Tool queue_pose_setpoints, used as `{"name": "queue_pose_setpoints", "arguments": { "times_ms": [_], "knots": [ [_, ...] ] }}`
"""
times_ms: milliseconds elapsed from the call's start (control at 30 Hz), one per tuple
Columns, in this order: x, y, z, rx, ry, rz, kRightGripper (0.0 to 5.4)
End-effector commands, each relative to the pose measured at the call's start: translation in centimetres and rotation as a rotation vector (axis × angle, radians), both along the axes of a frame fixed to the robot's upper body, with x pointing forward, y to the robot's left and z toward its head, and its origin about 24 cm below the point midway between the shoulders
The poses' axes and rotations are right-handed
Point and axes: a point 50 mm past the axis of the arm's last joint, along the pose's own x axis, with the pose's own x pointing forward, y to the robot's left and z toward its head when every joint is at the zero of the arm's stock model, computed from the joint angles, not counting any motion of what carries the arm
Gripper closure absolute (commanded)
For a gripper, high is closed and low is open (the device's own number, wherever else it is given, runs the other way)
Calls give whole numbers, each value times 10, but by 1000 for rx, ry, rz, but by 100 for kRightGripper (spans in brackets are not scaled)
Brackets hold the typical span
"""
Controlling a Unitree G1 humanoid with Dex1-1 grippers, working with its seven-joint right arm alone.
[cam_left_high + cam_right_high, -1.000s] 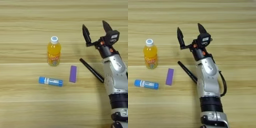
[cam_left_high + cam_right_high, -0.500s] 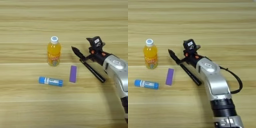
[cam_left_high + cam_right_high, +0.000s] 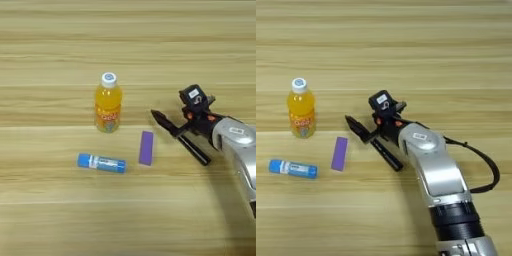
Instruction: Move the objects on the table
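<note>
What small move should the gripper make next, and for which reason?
Probably lower a little and close on the black stick. The right gripper is rolled on its side just over the stick's far end, while the bottle, purple block and tube lie further left.

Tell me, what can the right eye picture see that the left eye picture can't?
Only the right eye view shows the whole silver forearm, down to its black wrist part and the black cable looping beside it. Only the left eye view shows extra bare table left of the blue-and-white tube. Both show the orange-drink bottle, the tube, the flat purple block, the black stick and the gripper low by the stick.
</note>
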Motion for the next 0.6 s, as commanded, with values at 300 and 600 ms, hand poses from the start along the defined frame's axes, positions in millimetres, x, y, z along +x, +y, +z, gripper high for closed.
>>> {"name": "queue_pose_setpoints", "arguments": {
  "times_ms": [300,600],
  "knots": [
    [1,-21,2,-26,-21,32,3],
    [-2,-27,-8,2,35,54,124]
  ]
}}
